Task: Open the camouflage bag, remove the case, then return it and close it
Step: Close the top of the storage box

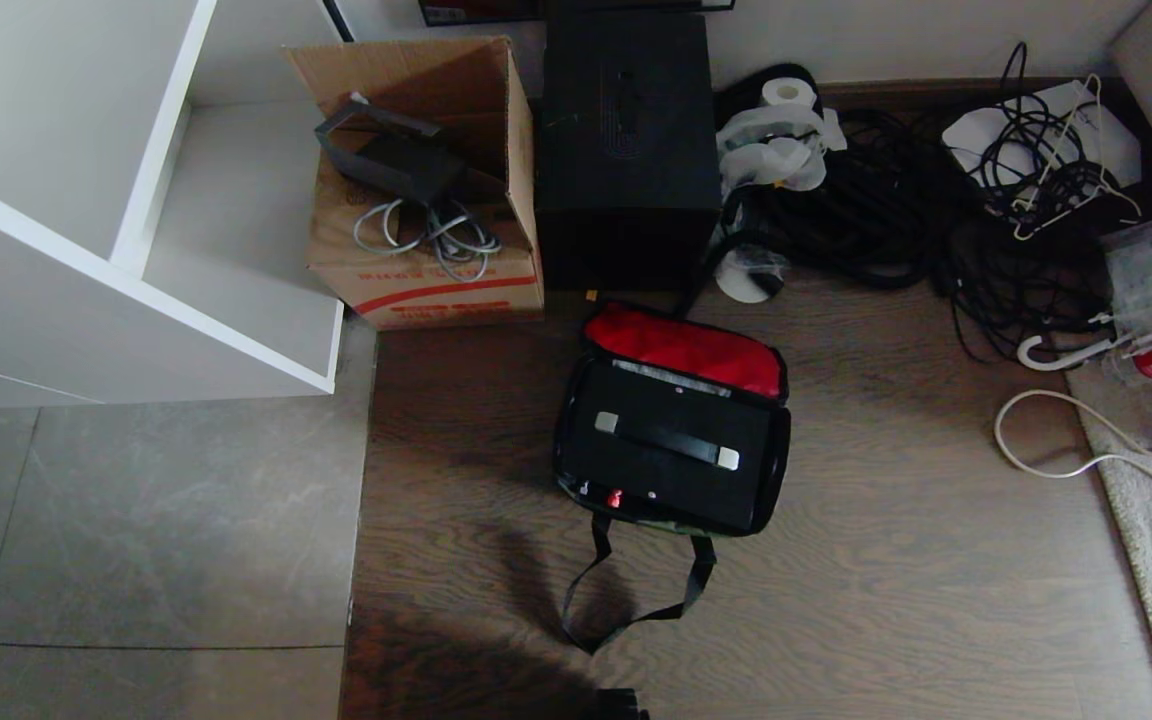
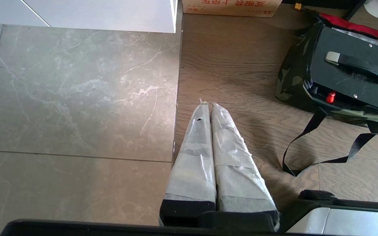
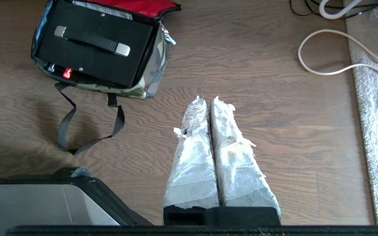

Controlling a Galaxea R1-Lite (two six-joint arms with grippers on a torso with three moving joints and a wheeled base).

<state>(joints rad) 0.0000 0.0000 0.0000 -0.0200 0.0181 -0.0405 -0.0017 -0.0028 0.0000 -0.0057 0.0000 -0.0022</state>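
Left gripper (image 2: pixel 207 104) parked above floor (image 1: pixel 916 560), fingers pressed together, holding nothing, beside seam of tile and wood. Right gripper (image 3: pixel 206 99) likewise closed and empty, over wood between bag (image 1: pixel 774 455) and rug (image 1: pixel 1151 520). Bag open on wood, red-lined lid (image 1: pixel 686 348) thrown back toward black box (image 1: pixel 626 140). Case (image 1: pixel 671 450) lies inside, handle up, latch probably at near edge. Strap (image 1: pixel 636 590) trails on floor.

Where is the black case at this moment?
In the head view the case lies flat inside the open camouflage bag on the wooden floor, near the picture's middle, in front of the tall black box.
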